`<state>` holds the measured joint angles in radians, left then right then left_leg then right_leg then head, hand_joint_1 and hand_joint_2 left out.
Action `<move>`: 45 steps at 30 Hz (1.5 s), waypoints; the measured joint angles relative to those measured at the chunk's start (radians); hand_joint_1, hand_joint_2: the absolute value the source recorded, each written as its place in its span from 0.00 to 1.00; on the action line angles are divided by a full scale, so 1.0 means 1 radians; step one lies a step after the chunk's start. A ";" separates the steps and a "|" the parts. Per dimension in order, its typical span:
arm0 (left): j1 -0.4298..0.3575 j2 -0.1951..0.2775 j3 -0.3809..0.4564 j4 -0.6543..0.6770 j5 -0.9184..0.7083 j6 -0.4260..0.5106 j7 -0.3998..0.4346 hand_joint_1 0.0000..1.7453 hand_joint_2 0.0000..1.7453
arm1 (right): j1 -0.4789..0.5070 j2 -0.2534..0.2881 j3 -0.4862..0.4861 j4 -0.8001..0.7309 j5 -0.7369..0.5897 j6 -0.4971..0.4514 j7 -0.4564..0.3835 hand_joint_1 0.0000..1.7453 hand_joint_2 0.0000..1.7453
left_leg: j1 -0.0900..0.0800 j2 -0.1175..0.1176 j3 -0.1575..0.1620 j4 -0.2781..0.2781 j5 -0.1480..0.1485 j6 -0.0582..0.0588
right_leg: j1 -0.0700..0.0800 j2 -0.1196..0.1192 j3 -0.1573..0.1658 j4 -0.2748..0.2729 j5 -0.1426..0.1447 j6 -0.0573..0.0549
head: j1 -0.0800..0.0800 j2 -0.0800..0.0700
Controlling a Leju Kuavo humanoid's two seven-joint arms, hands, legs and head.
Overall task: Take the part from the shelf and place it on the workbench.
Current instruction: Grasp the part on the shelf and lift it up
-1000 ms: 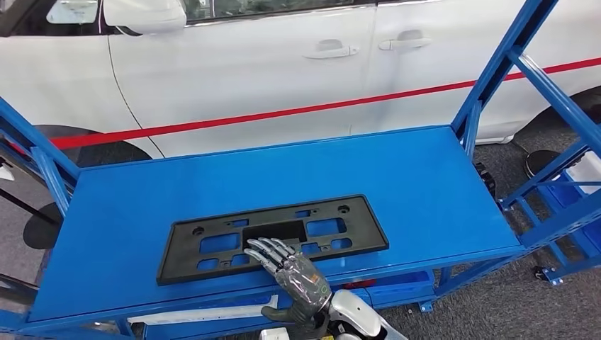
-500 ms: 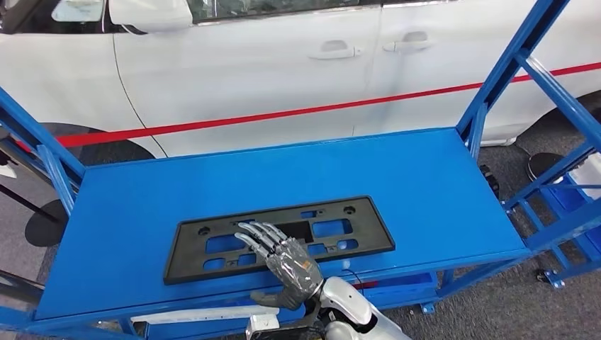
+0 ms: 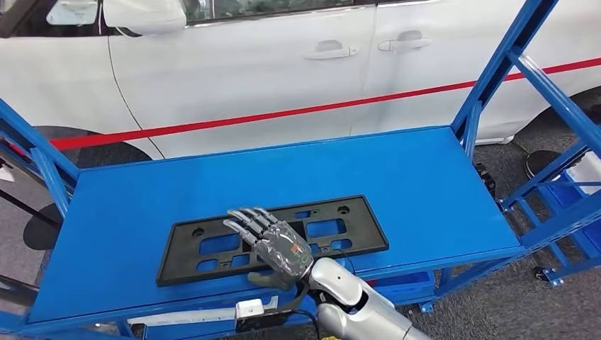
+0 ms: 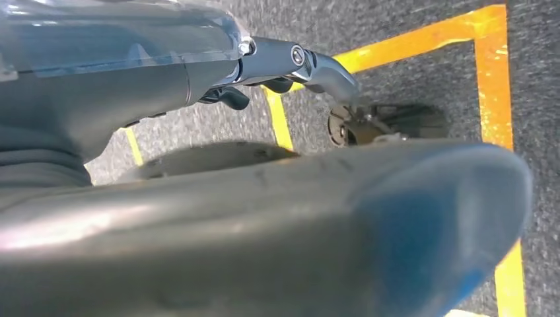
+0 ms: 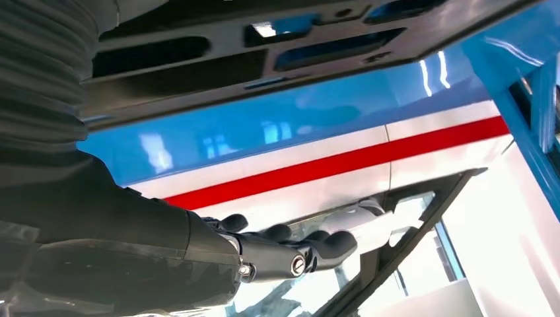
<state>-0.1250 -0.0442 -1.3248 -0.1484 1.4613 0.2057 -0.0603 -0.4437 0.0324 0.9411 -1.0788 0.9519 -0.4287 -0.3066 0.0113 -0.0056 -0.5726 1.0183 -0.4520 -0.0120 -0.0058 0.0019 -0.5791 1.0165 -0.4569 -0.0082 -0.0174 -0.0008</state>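
Since a moment ago the right hand [image 3: 273,244], open and empty, has risen over the black part [image 3: 212,248] lying flat on the blue shelf [image 3: 425,184]; it should lower squarely and grip the near edge.

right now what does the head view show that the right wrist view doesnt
The head view gives the whole layout: the full black part lying flat near the front edge of the blue shelf, the blue frame posts, the white car with its door handles, and the back of the right hand over the part, fingers spread. The right wrist view gives the hand's dark fingers close up, held off the part and empty. Both show the part's cutouts, the blue surface and the red tape in front of the car.
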 joint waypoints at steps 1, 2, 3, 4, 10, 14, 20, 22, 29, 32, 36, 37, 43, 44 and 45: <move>0.001 0.000 -0.001 0.000 -0.001 0.000 0.000 0.00 0.00 | -0.007 0.001 0.000 0.007 0.002 -0.001 0.001 0.00 1.00 | -0.002 -0.001 0.000 -0.002 -0.001 0.006 | 0.001 0.000 -0.002 0.000 0.001 0.005 | 0.000 0.000; 0.002 0.000 -0.002 0.000 -0.002 -0.001 0.000 0.00 0.00 | -0.014 0.001 0.001 0.015 0.003 -0.002 0.002 0.00 1.00 | -0.001 -0.002 -0.002 -0.003 0.002 0.012 | 0.001 -0.001 -0.003 0.000 0.002 0.010 | 0.001 0.000; 0.003 0.000 -0.003 0.000 -0.003 -0.002 0.001 0.00 0.00 | -0.022 0.001 0.001 0.023 0.004 -0.004 0.005 0.00 1.00 | 0.000 -0.002 -0.002 -0.006 0.005 0.018 | 0.000 -0.001 -0.005 0.004 -0.002 0.015 | 0.001 0.000; 0.003 0.000 -0.004 0.000 -0.004 -0.002 0.001 0.00 0.00 | -0.032 0.001 0.002 0.031 0.006 -0.010 0.008 0.00 1.00 | 0.002 -0.001 -0.001 -0.009 0.008 0.025 | -0.001 -0.001 -0.012 0.020 -0.014 0.020 | 0.001 0.000; 0.004 0.000 -0.006 0.000 0.003 -0.002 0.004 0.00 0.00 | -0.057 0.001 0.005 0.069 0.068 -0.082 0.033 0.00 1.00 | 0.001 -0.001 -0.003 -0.012 0.012 0.039 | -0.006 -0.001 -0.135 0.272 -0.111 0.032 | 0.001 0.000; 0.003 -0.002 -0.006 0.000 0.013 -0.001 -0.004 0.00 0.00 | -0.070 0.003 0.012 0.082 0.127 -0.114 0.060 0.00 1.00 | -0.004 -0.004 -0.001 -0.010 0.009 0.032 | -0.001 -0.001 -0.023 0.040 0.001 0.014 | 0.001 0.000; 0.003 0.000 -0.006 0.000 0.018 0.000 -0.024 0.00 0.00 | -0.094 0.012 0.019 0.118 0.153 -0.129 0.065 0.00 1.00 | -0.003 -0.002 -0.022 0.034 -0.023 0.002 | -0.004 -0.002 -0.006 -0.014 0.015 -0.008 | -0.001 0.000; 0.004 0.002 -0.006 0.000 0.023 0.000 -0.029 0.00 0.00 | -0.102 0.017 0.023 0.131 0.154 -0.129 0.063 0.00 1.00 | 0.000 -0.001 -0.075 0.154 -0.088 -0.005 | -0.005 -0.004 -0.004 -0.017 0.017 -0.015 | -0.002 0.000; 0.005 0.011 -0.005 0.000 0.039 0.000 -0.054 0.00 0.00 | -0.115 0.018 0.031 0.169 0.148 -0.121 0.061 0.00 1.00 | 0.006 0.000 -0.024 0.051 -0.008 -0.009 | -0.003 -0.002 -0.003 -0.006 0.010 -0.005 | -0.002 0.000; 0.003 0.014 -0.003 0.000 0.045 -0.001 -0.067 0.00 0.00 | -0.121 0.018 0.031 0.190 0.146 -0.118 0.058 0.00 1.00 | 0.001 -0.002 -0.002 -0.004 0.003 0.008 | 0.001 -0.001 -0.007 -0.001 0.010 0.009 | -0.001 0.000; 0.001 0.018 0.001 0.000 0.050 -0.001 -0.077 0.00 0.00 | -0.123 0.018 0.031 0.227 0.142 -0.118 0.055 0.00 1.00 | 0.006 -0.001 -0.002 -0.014 0.014 0.032 | -0.005 -0.001 -0.043 0.076 -0.042 0.030 | -0.001 0.000; -0.001 0.019 0.002 0.000 0.050 -0.002 -0.080 0.00 0.00 | -0.123 0.018 0.032 0.239 0.141 -0.119 0.057 0.00 1.00 | 0.005 -0.001 -0.003 -0.014 0.015 0.034 | -0.006 -0.001 -0.074 0.140 -0.076 0.033 | -0.001 0.000; -0.005 0.023 0.010 0.000 0.058 -0.003 -0.099 0.00 0.00 | -0.133 0.029 0.032 0.317 0.129 -0.116 0.062 0.00 1.00 | 0.003 -0.002 0.000 -0.012 0.013 0.034 | -0.006 -0.001 -0.075 0.136 -0.027 0.026 | -0.001 0.000; -0.007 0.023 0.012 0.000 0.059 -0.003 -0.102 0.00 0.00 | -0.139 0.035 0.032 0.329 0.128 -0.114 0.060 0.00 1.00 | 0.000 -0.002 0.001 -0.011 0.011 0.031 | -0.004 -0.001 -0.043 0.069 -0.002 0.021 | -0.001 0.000; -0.009 0.023 0.013 0.000 0.060 -0.005 -0.105 0.00 0.00 | -0.145 0.041 0.032 0.341 0.127 -0.111 0.057 0.00 1.00 | -0.001 -0.002 0.000 -0.010 0.010 0.026 | -0.001 -0.001 -0.022 0.024 0.011 0.016 | -0.001 0.000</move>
<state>-0.1339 -0.0207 -1.3119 -0.1480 1.5214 0.2011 -0.1653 -0.5891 0.0737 0.9728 -0.7379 1.0788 -0.5392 -0.2496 0.0102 -0.0077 -0.5723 1.0082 -0.4416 0.0144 -0.0068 0.0005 -0.6014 1.0401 -0.4458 0.0082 -0.0184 -0.0008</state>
